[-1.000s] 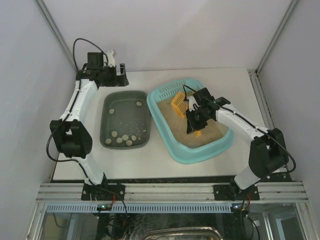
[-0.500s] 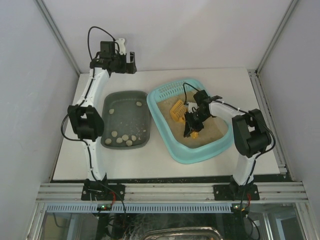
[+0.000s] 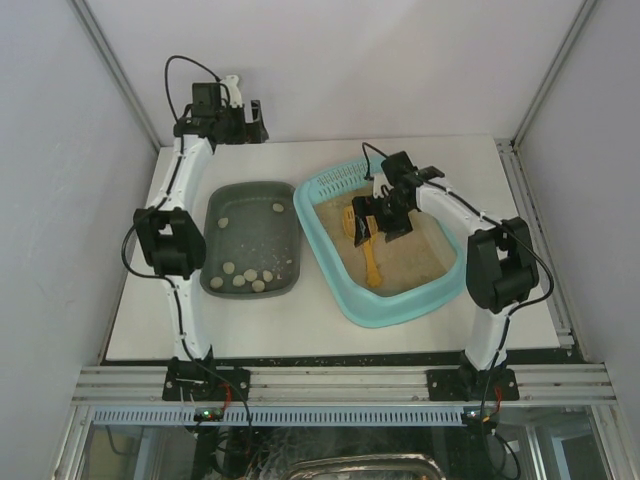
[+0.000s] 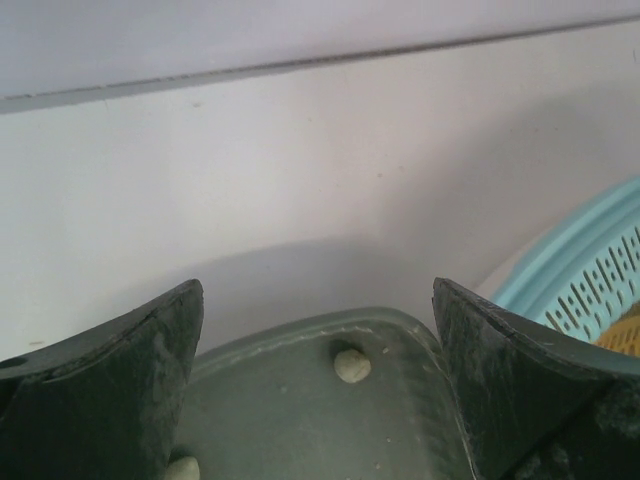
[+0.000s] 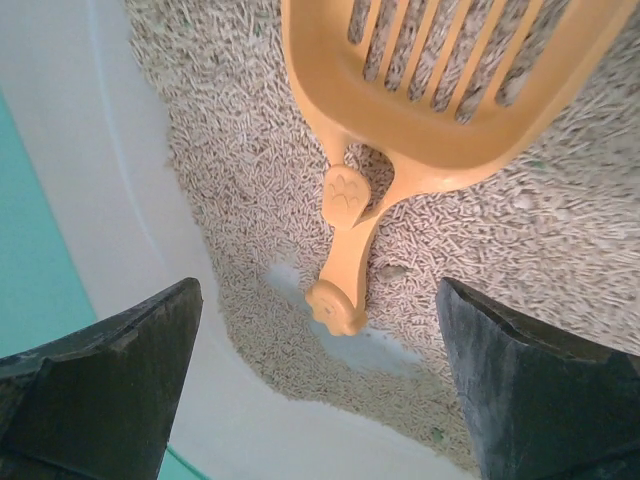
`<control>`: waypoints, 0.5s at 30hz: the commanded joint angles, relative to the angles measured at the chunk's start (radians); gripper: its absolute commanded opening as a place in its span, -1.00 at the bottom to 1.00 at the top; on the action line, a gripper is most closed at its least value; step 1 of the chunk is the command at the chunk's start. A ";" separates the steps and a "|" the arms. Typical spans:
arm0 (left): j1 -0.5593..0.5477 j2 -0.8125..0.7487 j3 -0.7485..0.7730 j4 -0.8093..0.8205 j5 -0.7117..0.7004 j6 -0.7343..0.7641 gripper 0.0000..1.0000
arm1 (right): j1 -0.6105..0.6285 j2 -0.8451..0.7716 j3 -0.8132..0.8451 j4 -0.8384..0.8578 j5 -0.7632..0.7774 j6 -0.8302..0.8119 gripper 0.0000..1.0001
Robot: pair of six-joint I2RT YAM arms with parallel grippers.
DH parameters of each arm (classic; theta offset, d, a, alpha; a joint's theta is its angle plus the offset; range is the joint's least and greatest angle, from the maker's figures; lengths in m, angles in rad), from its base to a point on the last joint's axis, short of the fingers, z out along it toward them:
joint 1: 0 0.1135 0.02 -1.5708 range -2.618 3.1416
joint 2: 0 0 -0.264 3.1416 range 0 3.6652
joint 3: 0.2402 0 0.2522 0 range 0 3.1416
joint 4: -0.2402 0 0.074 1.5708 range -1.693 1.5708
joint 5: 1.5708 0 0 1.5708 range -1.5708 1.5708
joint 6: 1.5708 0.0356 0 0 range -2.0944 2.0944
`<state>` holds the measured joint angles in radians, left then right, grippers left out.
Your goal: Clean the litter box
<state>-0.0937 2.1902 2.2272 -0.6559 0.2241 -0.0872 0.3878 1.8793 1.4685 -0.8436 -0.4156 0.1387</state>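
Looking through the right wrist camera, I saw the right claw (image 5: 316, 290) spread wide, grasping nothing, above the orange scoop (image 5: 430, 100) lying on the litter (image 5: 250, 180). The litter box (image 3: 375, 316) sat on the right half of the bench (image 3: 300, 332). My left claw (image 4: 318, 300), also released and empty, hung over the far end of the grey tray (image 3: 212, 250), near the bench's far left corner.

High behind, looking down on whole counter (image 3: 270, 330). Wrist views close, angled down; litter box (image 3: 400, 312) in all three.
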 commanded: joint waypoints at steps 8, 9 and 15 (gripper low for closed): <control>0.047 -0.270 -0.261 0.302 0.124 -0.126 0.99 | -0.016 -0.222 0.322 -0.172 0.091 0.134 1.00; 0.046 -0.308 -0.313 0.343 0.132 -0.132 0.99 | -0.027 -0.210 0.376 -0.207 0.128 0.187 1.00; -0.004 -0.488 -0.523 0.415 -0.015 -0.070 0.99 | -0.033 -0.130 0.698 -0.361 0.277 0.283 1.00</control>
<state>-0.0586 1.8538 1.7897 -0.3511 0.2951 -0.1909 0.3580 1.7317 2.0480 -1.0985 -0.2398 0.3233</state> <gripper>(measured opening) 0.997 0.997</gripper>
